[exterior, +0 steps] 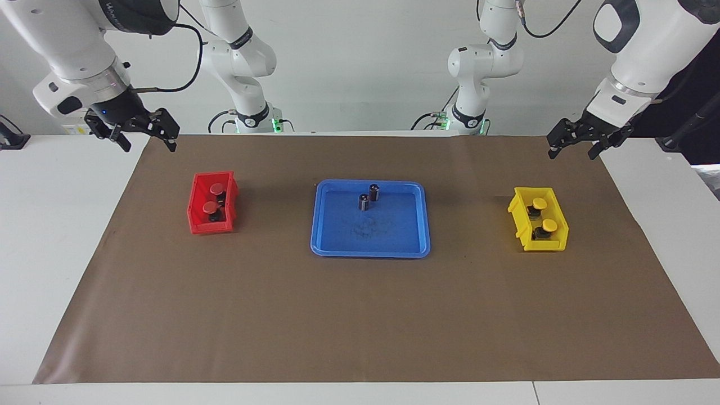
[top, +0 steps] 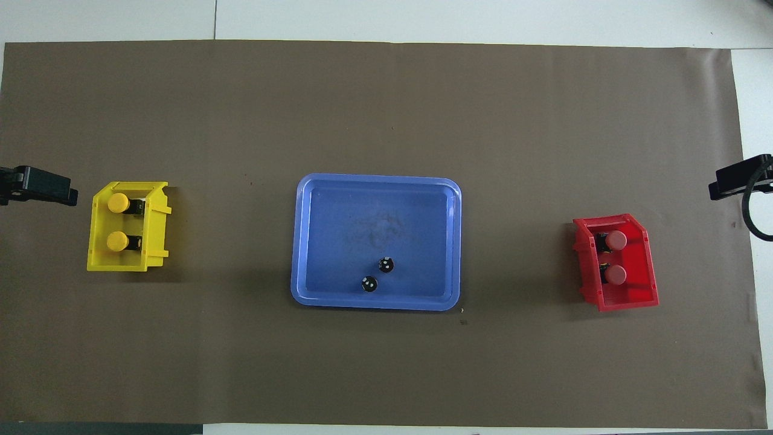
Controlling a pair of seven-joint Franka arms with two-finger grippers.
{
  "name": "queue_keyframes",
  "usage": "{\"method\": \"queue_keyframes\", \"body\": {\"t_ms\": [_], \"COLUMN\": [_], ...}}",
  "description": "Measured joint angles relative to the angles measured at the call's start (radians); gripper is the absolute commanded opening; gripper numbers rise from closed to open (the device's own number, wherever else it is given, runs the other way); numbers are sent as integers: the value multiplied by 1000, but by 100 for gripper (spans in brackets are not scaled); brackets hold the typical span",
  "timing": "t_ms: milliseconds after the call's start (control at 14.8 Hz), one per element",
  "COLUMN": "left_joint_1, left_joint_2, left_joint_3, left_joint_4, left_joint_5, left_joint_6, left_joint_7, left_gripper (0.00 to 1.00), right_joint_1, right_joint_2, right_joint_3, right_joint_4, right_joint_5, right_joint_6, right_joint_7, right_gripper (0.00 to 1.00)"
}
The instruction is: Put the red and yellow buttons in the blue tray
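The right gripper [exterior: 146, 143] hangs in the air over the corner of the brown mat [exterior: 360, 315] at the right arm's end of the tabletop [exterior: 50, 236], its fingers spread wide and holding nothing. In the overhead view only a dark tip of it [top: 740, 181] shows at the edge.

Just below it in the facing view sits the red bin [exterior: 211, 203], resting on the mat. Two red buttons [exterior: 215, 189] [exterior: 209, 208] stand inside it, one nearer to the robots than the other, both upright with their caps on top.

The blue tray [exterior: 337, 239] lies at the middle of the mat, well apart from both bins. It holds two dark cylinders [exterior: 374, 192] [exterior: 364, 202], upright, close together near the tray's rim on the robots' side. No button is in the tray.

Toward the left arm's end stands the yellow bin [exterior: 520, 225], with two yellow buttons [exterior: 539, 203] [exterior: 548, 225] inside, again one nearer to the robots, both upright.

The left gripper [exterior: 571, 151] hangs over the mat's corner at that end, fingers wide apart and empty; the overhead view shows only its dark tip [top: 42, 186].
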Motion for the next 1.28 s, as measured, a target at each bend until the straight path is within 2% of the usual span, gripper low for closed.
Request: {"method": "queue_keyframes", "body": {"t_ms": [404,741,1280], "left_joint_1": [0,0,0], "left_joint_2": [0,0,0], "left_joint_3": [0,0,0], "left_joint_4": [0,0,0], "left_joint_5": [0,0,0], "left_joint_6": [0,0,0], "left_joint_7": [0,0,0], "left_gripper": [100,100,100], "right_joint_1": [0,1,10], "right_joint_2": [-3,-55,-17], "right_joint_3": [0,1,3], "right_joint_4": [-26,-317,-615], "right_joint_5": [1,44,47], "right_joint_6": [28,301,648], "right_joint_7": [0,-6,-68], "right_gripper": [99,81,73]}}
